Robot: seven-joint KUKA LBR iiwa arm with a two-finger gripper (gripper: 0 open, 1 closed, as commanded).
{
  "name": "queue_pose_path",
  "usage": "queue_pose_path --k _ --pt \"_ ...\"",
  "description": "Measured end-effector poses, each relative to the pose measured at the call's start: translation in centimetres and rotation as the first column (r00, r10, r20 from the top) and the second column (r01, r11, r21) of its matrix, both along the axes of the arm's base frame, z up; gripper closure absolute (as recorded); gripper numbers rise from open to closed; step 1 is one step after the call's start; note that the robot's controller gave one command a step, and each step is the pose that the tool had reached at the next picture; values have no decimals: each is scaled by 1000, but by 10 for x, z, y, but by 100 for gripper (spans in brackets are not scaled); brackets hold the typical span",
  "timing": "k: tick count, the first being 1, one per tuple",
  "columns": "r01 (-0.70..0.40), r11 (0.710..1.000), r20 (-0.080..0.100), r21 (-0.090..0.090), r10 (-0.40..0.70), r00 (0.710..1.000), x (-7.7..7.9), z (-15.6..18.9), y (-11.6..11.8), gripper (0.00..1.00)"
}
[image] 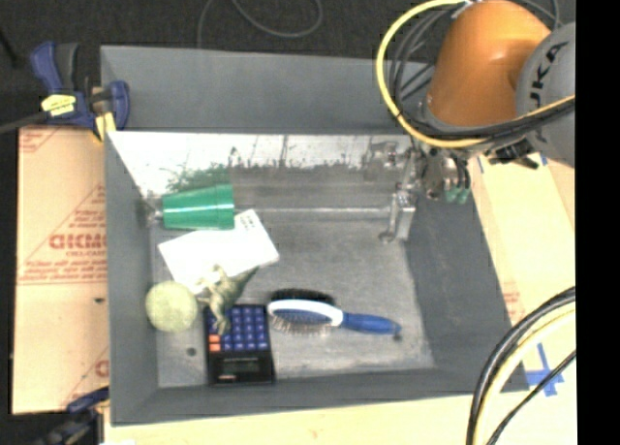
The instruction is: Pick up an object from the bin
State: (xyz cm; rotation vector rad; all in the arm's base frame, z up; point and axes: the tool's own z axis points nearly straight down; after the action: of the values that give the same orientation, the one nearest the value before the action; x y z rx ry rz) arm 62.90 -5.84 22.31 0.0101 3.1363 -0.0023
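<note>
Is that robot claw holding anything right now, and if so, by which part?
Nothing. The gripper hangs over bare bin floor near the back right, apart from the blue-handled brush and green cup.

Wrist above the gripper (399,212) hidden under the orange cover (480,60); arm (550,70) cut off at right edge. Small pale-green thing (221,290) between ball (171,306) and calculator (239,341): too small to identify, overlaps near corner of white card (218,247). Calculator key markings unreadable.

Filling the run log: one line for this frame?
pincer: far right of bin, over bare floor | nearest item: blue-handled brush, apart | others: green cup, calculator at left | pick: not yet done
</note>
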Motion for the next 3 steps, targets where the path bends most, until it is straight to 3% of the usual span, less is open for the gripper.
queue_pose_path --k 1,2,3 --pt "-24 1000 2 0 24 1000 -39 -67 32 0" --pt "-126 992 -8 2 126 992 -97 -62 26 0" --pt "-37 999 0 2 37 999 -79 -62 55 0"
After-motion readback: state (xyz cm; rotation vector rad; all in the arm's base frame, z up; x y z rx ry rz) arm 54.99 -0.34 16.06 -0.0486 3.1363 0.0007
